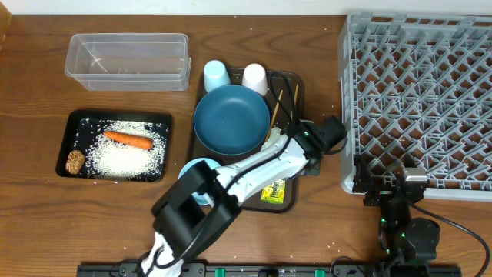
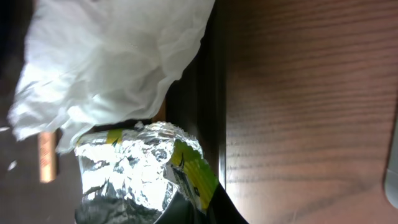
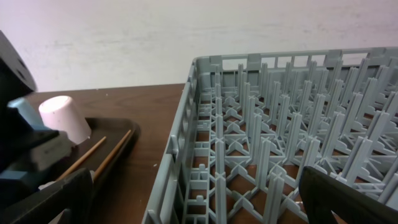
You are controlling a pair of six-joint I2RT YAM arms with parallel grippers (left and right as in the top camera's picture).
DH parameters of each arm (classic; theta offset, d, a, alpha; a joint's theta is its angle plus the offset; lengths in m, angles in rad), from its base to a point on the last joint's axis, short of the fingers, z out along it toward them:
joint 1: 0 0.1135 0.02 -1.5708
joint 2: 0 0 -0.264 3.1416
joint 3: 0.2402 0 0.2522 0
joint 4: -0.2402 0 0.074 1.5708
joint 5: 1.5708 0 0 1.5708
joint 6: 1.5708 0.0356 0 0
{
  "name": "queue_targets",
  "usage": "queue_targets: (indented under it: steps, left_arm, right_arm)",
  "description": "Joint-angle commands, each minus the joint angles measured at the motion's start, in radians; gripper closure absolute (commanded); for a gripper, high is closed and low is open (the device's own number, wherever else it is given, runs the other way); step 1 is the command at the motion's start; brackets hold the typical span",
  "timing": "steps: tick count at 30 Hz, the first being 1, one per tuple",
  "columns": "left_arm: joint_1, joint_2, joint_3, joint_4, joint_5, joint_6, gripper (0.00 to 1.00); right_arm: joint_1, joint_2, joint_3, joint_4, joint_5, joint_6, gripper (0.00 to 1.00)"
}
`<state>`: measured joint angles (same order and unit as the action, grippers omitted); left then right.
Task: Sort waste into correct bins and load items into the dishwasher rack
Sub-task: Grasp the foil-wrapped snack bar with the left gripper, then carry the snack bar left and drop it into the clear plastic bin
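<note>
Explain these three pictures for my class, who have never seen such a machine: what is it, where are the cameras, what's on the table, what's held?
Two robot arms work at a table. One picture looks down from above; the other two come from a camera on each wrist. On the table: a grey dishwasher rack, a clear tub, a black tray with rice, a carrot and a brown lump, and a brown tray carrying a blue plate, a light-blue cup, a white cup and chopsticks. The left claw is shut, seemingly on the foil wrapper beside a white tissue. The right claw is open and empty.
</note>
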<state>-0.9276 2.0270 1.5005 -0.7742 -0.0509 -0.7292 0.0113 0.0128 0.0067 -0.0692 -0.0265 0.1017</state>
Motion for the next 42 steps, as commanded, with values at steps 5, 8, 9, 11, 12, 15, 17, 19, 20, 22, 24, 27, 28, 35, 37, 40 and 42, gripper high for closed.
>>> queue_targets:
  steps: [5, 8, 9, 11, 12, 15, 17, 19, 20, 22, 24, 27, 28, 35, 37, 40, 42]
  left_arm:
    - [0.0, -0.218, 0.018, -0.029, 0.071, 0.002, 0.94]
    - [0.0, -0.285, 0.018, -0.029, 0.074, 0.002, 0.94]
    - [0.002, -0.304, 0.018, -0.028, 0.069, 0.003, 0.94]
    - [0.013, -0.348, 0.018, -0.027, 0.013, 0.005, 0.94]
    - [0.022, -0.368, 0.018, -0.026, -0.032, 0.011, 0.94]
    - [0.077, -0.427, 0.018, -0.02, -0.208, 0.016, 0.94]
    - [0.137, -0.454, 0.018, 0.01, -0.298, 0.058, 0.94]
    - [0.207, -0.466, 0.018, 0.063, -0.37, 0.111, 0.94]
    - [0.251, -0.466, 0.018, 0.1, -0.409, 0.129, 0.94]
    - [0.343, -0.46, 0.017, 0.179, -0.452, 0.138, 0.94]
    - [0.446, -0.449, 0.016, 0.277, -0.444, 0.125, 0.94]
    - [0.618, -0.41, 0.016, 0.48, -0.422, 0.023, 0.94]
    - [0.645, -0.401, 0.016, 0.518, -0.416, 0.002, 0.94]
    - [0.871, -0.252, 0.016, 0.868, -0.26, -0.077, 0.94]
    - [0.902, -0.204, 0.016, 0.931, -0.233, -0.077, 0.94]
    - [0.931, -0.142, 0.016, 0.98, -0.226, -0.077, 0.94]
    - [0.945, -0.11, 0.016, 0.995, -0.226, -0.078, 0.94]
  right_arm:
    - [-0.017, 0.003, -0.001, -0.003, 0.0, -0.01, 0.01]
    - [-0.017, 0.003, -0.001, -0.003, 0.0, -0.01, 0.01]
    - [-0.017, 0.003, -0.001, -0.003, 0.0, -0.01, 0.01]
    - [-0.017, 0.003, -0.001, -0.003, 0.0, -0.01, 0.01]
    - [-0.017, 0.003, -0.001, -0.003, 0.0, -0.01, 0.01]
    - [-0.017, 0.003, -0.001, -0.003, 0.0, -0.01, 0.01]
    - [-0.017, 0.003, -0.001, -0.003, 0.0, -0.01, 0.01]
    - [-0.017, 0.003, -0.001, -0.003, 0.0, -0.01, 0.01]
    - [-0.017, 0.003, -0.001, -0.003, 0.0, -0.01, 0.01]
    - [-0.017, 0.003, -0.001, -0.003, 0.0, -0.01, 0.01]
    - [-0.017, 0.003, -0.001, -0.003, 0.0, -0.01, 0.01]
    - [-0.017, 0.003, -0.001, -0.003, 0.0, -0.01, 0.01]
    - [-0.017, 0.003, -0.001, -0.003, 0.0, -0.01, 0.01]
    - [-0.017, 0.003, -0.001, -0.003, 0.0, -0.01, 0.01]
    - [-0.017, 0.003, -0.001, -0.003, 0.0, -0.01, 0.01]
    - [-0.017, 0.003, -0.001, -0.003, 0.0, -0.01, 0.01]
    - [-0.017, 0.003, -0.001, -0.003, 0.0, -0.01, 0.01]
